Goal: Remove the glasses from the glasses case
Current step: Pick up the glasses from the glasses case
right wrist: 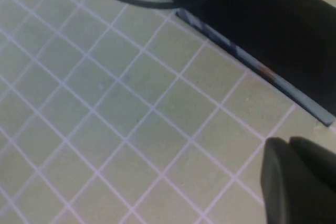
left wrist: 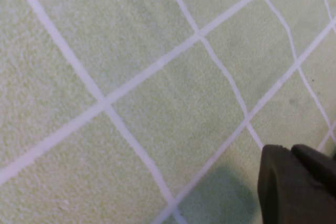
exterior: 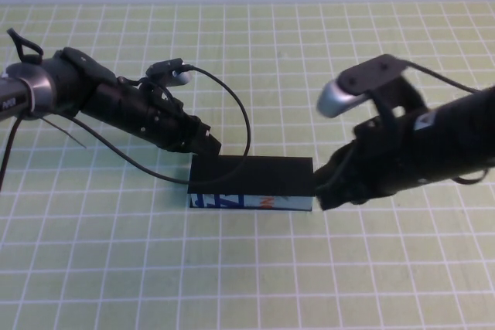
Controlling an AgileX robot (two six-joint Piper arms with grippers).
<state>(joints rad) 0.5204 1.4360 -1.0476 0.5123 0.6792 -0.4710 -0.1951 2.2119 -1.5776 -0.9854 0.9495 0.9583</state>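
While lid is down | glasses case (exterior: 251, 183) midway | left tool (exterior: 203, 143) unclear | right tool (exterior: 323, 191) together

The glasses case (exterior: 251, 183) lies lid down on the gridded mat (exterior: 232, 284), between the two grippers. The left gripper (exterior: 203, 144) sits at its rear left corner; the right gripper (exterior: 323, 191), fingers together, moves through the air near its right end.

A rectangular black-lidded glasses case (exterior: 251, 183), its light blue front printed in dark blue and orange, is seen lying closed on the green gridded tabletop (exterior: 247, 284). The left tool (exterior: 203, 144) is placed at its rear left corner, the right tool (exterior: 323, 191) in the air near its right end.
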